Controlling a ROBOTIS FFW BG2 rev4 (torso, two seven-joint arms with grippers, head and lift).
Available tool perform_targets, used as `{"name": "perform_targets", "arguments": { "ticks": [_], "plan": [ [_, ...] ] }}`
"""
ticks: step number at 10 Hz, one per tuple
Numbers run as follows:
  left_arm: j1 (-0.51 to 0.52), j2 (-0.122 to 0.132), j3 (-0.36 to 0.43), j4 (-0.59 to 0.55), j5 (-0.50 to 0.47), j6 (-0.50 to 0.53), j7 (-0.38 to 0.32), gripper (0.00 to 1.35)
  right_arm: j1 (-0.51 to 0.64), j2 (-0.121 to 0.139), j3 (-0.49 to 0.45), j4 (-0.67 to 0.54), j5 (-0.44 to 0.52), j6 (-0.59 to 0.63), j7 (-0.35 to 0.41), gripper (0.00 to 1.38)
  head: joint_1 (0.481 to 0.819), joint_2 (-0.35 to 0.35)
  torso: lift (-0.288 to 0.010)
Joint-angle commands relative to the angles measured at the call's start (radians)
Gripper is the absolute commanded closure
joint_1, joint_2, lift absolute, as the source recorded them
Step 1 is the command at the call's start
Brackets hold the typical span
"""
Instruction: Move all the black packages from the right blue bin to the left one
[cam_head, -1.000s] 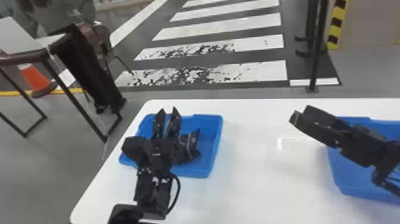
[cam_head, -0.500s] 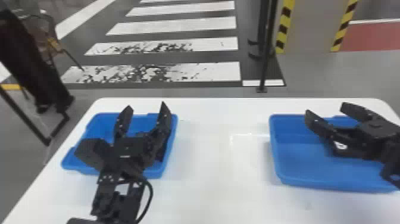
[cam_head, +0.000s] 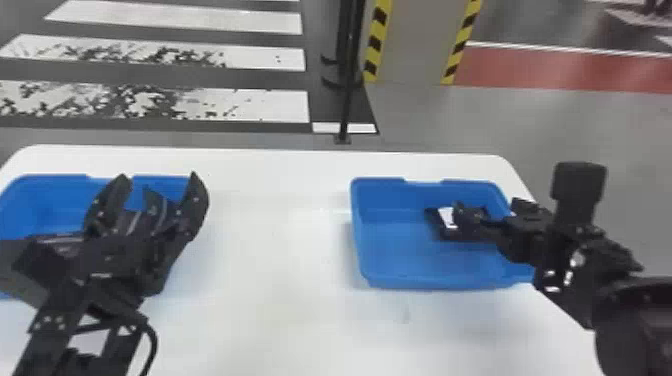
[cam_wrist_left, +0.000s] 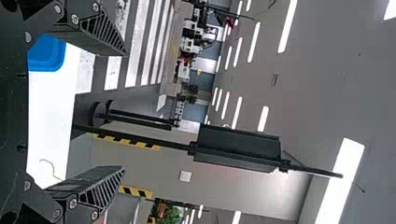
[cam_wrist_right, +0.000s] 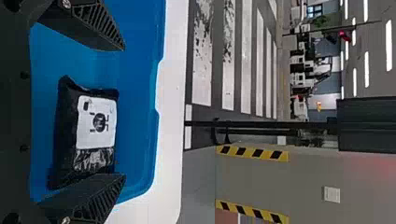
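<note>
Black package (cam_wrist_right: 63, 140) lying in right blue bin (cam_head: 395, 255), between the widely parted fingers (cam_wrist_right: 100, 28) of right gripper (cam_head: 490, 212), not clamped; cannot tell whether touching the nearer finger. Set in the right-hand part of the bin as seen in the head view, with white label (cam_wrist_right: 96, 133) facing up.

Over at left blue bin (cam_head: 42, 210), left gripper (cam_head: 159, 175), also spread wide and gripping nothing, raised above the bin's right side in the head view. Between those fingers in the head view, too unclear to tell whether there is any object.

Both bins resting well apart on white tabletop (cam_head: 280, 280), with bare surface between. Beyond the far edge, a thin black pole (cam_head: 348, 95) standing upright on the floor, just right of white crosswalk stripes (cam_head: 280, 105). Farther right, yellow-and-black striped edging (cam_head: 376, 40) and a red floor band (cam_head: 560, 70).
</note>
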Motion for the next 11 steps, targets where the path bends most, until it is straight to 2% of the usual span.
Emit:
{"name": "perform_targets", "arguments": {
  "ticks": [1,5,11],
  "plan": [
    [-0.004,0.004,-0.010,0.000,-0.001,-0.001,0.000,0.21,-0.059,-0.001,0.001,0.103,0.009,-0.029,0.022,0.05,0.695,-0.131,-0.181],
    [-0.001,0.007,-0.012,0.000,0.001,-0.016,0.000,0.20,-0.147,-0.002,0.063,0.243,-0.013,-0.027,0.041,0.05,0.695,-0.132,-0.181],
    [0.001,0.011,-0.020,0.000,0.001,-0.018,-0.002,0.21,-0.145,0.002,0.071,0.273,0.015,-0.027,0.009,0.05,0.695,-0.132,-0.181]
  ]
}}
